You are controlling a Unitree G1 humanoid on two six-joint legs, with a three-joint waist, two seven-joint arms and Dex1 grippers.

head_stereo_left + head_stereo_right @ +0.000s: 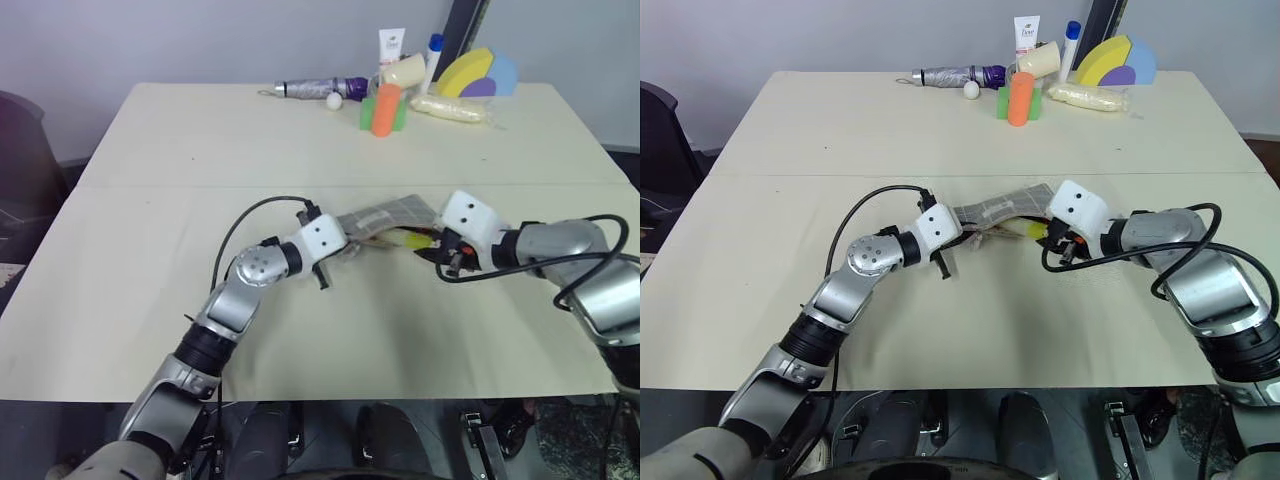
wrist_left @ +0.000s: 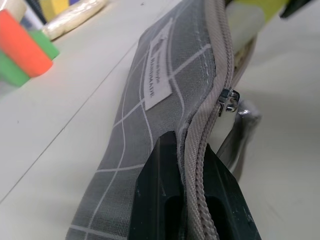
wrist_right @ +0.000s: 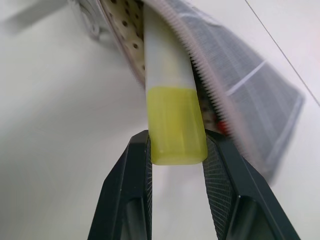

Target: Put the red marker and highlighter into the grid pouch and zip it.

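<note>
Right gripper [image 3: 176, 150] pinches highlighter [image 3: 172, 115]; left gripper [image 2: 189, 165] clamps grid pouch [image 2: 165, 95].

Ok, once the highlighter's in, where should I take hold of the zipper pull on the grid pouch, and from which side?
Grip the zipper pull by the small metal tab hanging off the slider, coming from the open-mouth side where the highlighter enters. The left gripper pinches the grid pouch along its closed zipper edge, holding it on edge, so the tab likely dangles free on the near face; jaws across its flat sides.
</note>
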